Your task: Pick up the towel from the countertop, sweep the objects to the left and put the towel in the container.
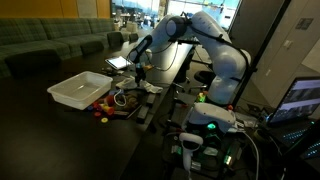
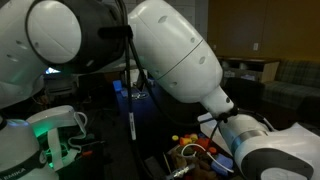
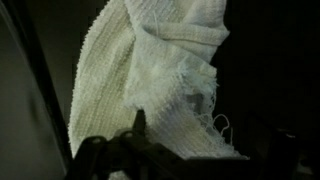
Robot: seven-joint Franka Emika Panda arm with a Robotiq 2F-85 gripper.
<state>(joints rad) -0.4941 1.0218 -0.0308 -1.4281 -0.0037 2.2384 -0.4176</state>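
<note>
Above the dark desk [image 1: 60,140], the white seven-joint robot arm [image 1: 205,35] reaches out from its base and bends down so that its wrist hangs over the cluttered middle of the surface. At the bottom of the wrist view the dark fingers [image 3: 138,130] show only as silhouettes. They are open around a gathered fold of the white waffle-weave cloth towel [image 3: 160,60]. The towel fills most of that view, bunched and creased, with a frayed edge and loose threads on its right side.

In an exterior view the fingers [image 1: 137,76] are above the desk, just beside the shallow white rectangular plastic container [image 1: 78,90], which sits flat on the desk. Below the wrist lies a scatter of small red and yellow objects [image 1: 102,110] on the desk, next to the container's near corner. A pale patch is among them, but the picture is too small to tell whether it is the towel.

The same small colourful objects [image 2: 190,150] show in both exterior views, in one of them low down behind the arm's [image 2: 170,50] bulky white links, which block most of that picture. A green sofa [image 1: 50,40] runs along the back of the room, and an open laptop with a lit screen [image 1: 300,100] stands at the edge of the scene, well apart from the container.
</note>
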